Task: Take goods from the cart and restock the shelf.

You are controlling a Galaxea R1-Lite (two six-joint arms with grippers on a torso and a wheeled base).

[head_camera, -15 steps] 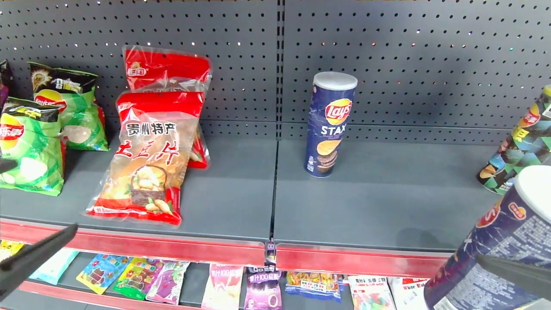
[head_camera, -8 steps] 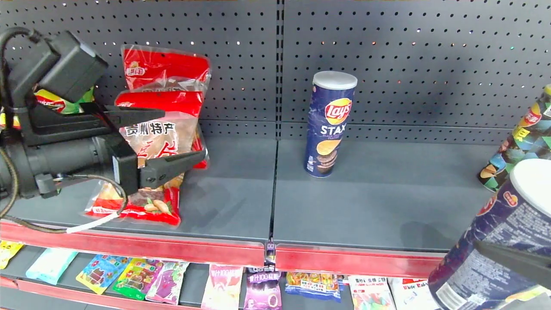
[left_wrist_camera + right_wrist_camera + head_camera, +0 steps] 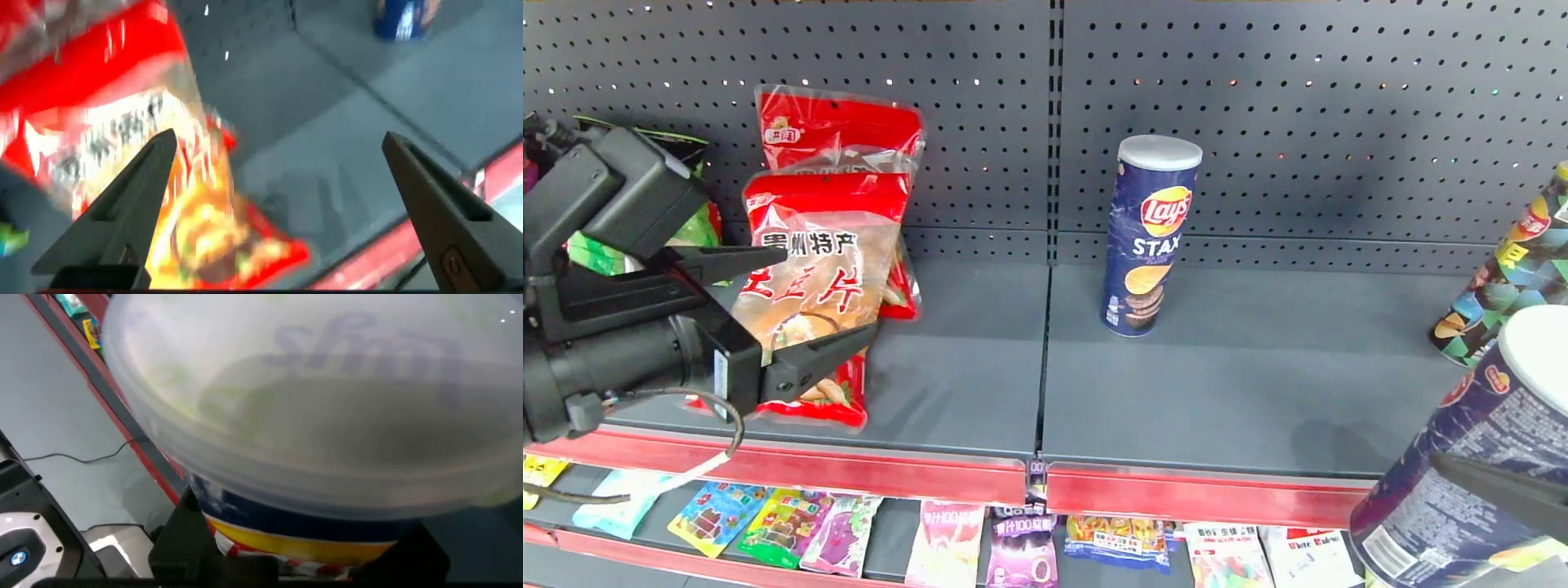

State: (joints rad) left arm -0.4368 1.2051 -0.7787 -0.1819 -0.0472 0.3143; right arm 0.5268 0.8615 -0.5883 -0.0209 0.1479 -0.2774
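My left gripper (image 3: 829,291) is open, level with the upper shelf (image 3: 1217,384), its fingers just in front of the front red snack bag (image 3: 817,278). A second red bag (image 3: 837,131) leans on the pegboard behind it. In the left wrist view the gripper (image 3: 278,139) spreads wide, with the red bag (image 3: 114,122) beside one finger. My right gripper (image 3: 1445,474) is shut on a dark blue chip can (image 3: 1470,441) with a white lid, held tilted at the lower right in front of the shelf edge. Its lid (image 3: 327,400) looms close in the right wrist view.
Another blue chip can (image 3: 1147,237) stands upright mid-shelf, with bare shelf around it. A patterned can (image 3: 1511,278) leans at the far right. Green chip bags (image 3: 698,233) sit behind my left arm. Small packets (image 3: 947,547) line the lower shelf.
My left arm came from the lower left into view in front of the red bags, then dropped slightly and drew back left. The can in my right gripper shifted a little.
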